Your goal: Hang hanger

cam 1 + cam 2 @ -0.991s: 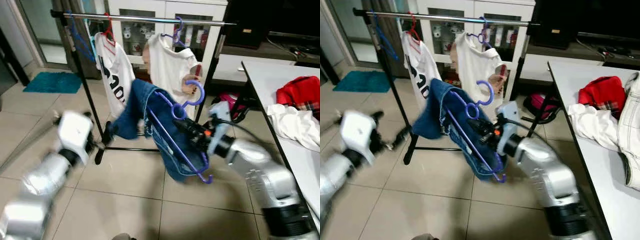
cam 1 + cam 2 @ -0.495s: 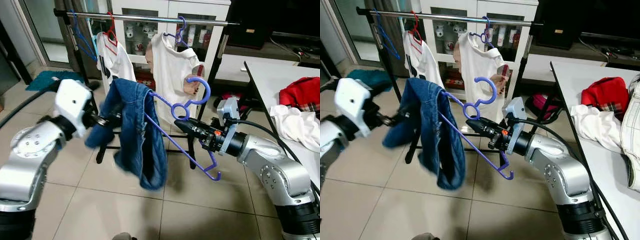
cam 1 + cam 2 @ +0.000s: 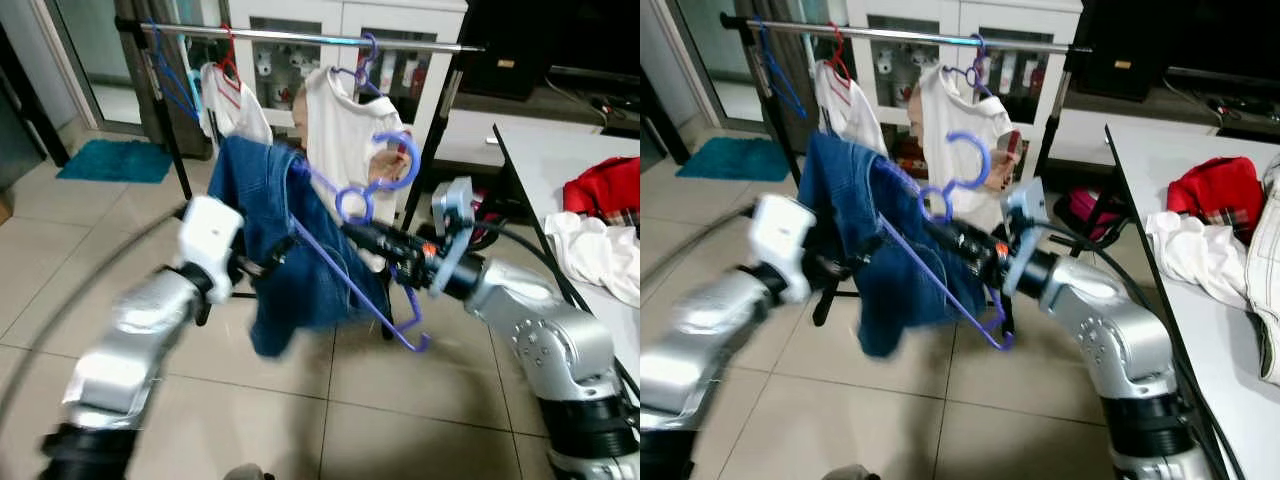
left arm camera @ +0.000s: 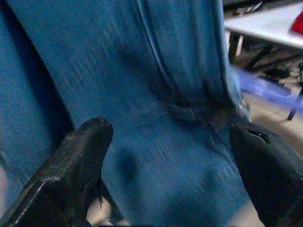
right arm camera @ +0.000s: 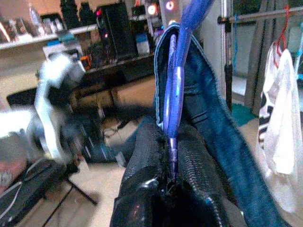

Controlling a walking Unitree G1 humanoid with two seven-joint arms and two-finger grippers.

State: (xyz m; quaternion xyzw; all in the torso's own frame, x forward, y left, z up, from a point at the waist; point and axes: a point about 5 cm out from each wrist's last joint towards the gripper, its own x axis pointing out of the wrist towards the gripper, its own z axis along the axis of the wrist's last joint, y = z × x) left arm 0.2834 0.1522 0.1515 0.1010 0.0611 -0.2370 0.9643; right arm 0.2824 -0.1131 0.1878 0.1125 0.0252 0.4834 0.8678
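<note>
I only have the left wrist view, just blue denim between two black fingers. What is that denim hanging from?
Observer: The denim is draped over a purple hanger, which the right hand holds clamped.
Operator: Is the hanger on the rail yet?
Observer: No. Its hook sits below the rail, in front of a white shirt.
Operator: Where is my left hand?
Observer: The left hand is at the denim's side, well below the rail, fingers open.
</note>
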